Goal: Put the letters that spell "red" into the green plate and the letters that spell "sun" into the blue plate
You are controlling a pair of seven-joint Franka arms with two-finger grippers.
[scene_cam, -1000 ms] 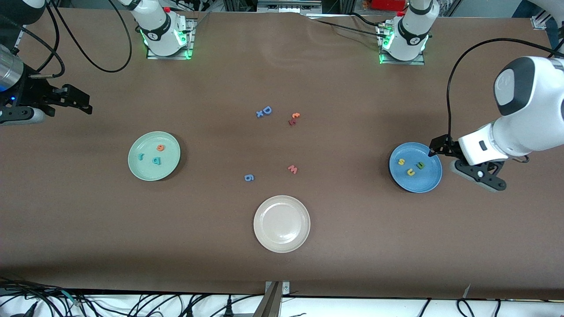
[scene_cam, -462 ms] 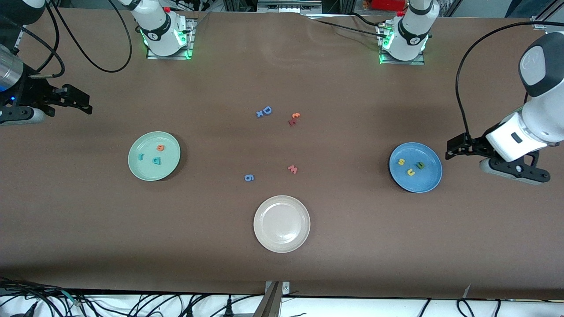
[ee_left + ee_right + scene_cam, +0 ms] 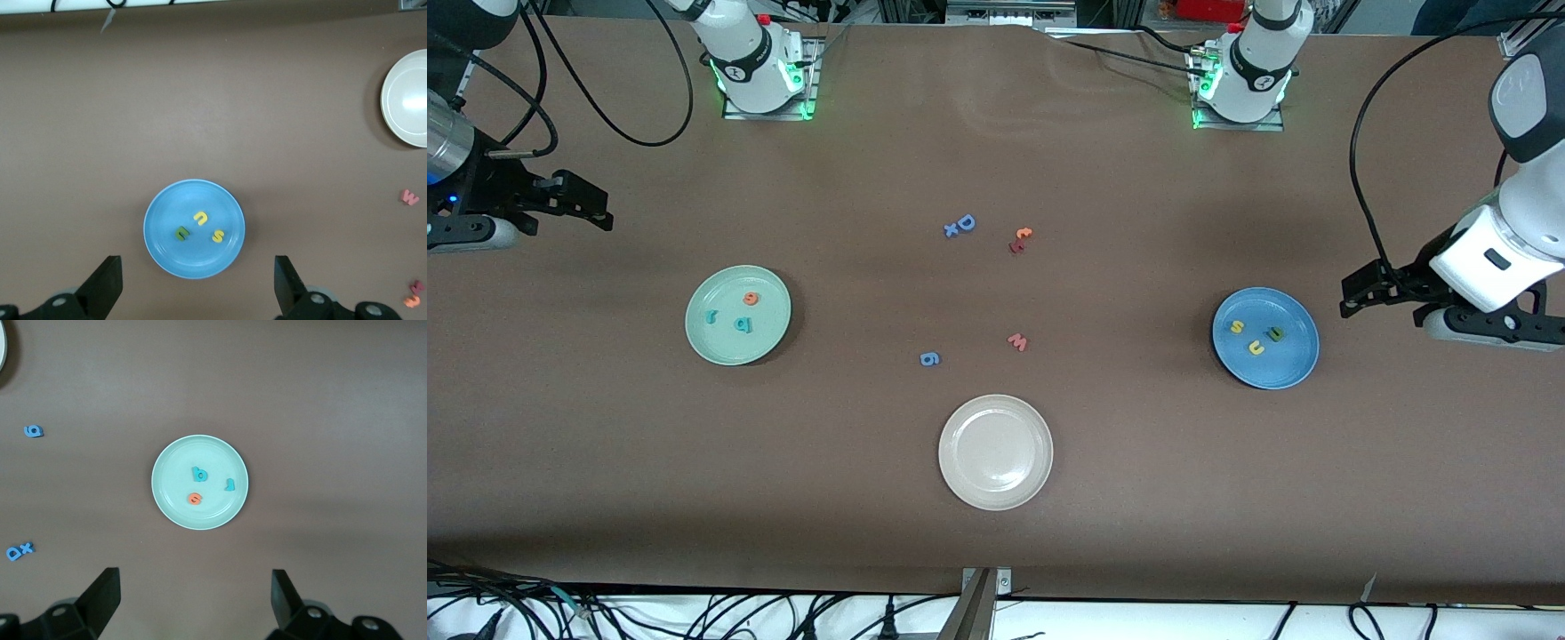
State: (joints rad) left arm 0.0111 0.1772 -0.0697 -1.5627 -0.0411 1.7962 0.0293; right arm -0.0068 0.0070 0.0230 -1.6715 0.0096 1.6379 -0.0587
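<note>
The green plate (image 3: 734, 353) (image 3: 175, 461) holds an orange "e" (image 3: 751, 299), a teal "r" (image 3: 711, 315) and a teal "d" (image 3: 743, 324). The blue plate (image 3: 1282, 369) (image 3: 167, 253) holds a yellow "s" (image 3: 1237, 326), a yellow "u"/"n" shape (image 3: 1256, 348) and a dark green one (image 3: 1277, 334). My left gripper (image 3: 1356, 298) (image 3: 198, 293) hangs open and empty beside the blue plate, over bare table at the left arm's end. My right gripper (image 3: 591, 209) (image 3: 195, 600) waits open and empty over the right arm's end, apart from the green plate.
A beige-white plate (image 3: 996, 484) lies nearest the front camera at mid-table. Loose pieces lie between the plates: a blue "D" with an "x" (image 3: 960, 225), small orange-red pieces (image 3: 1020, 240), a pink "w" (image 3: 1017, 341) and a blue "6" (image 3: 929, 358).
My left arm has drawn away from the blue plate's rim toward its end of the table, gripper open and empty. The right arm and all letters have stayed still.
</note>
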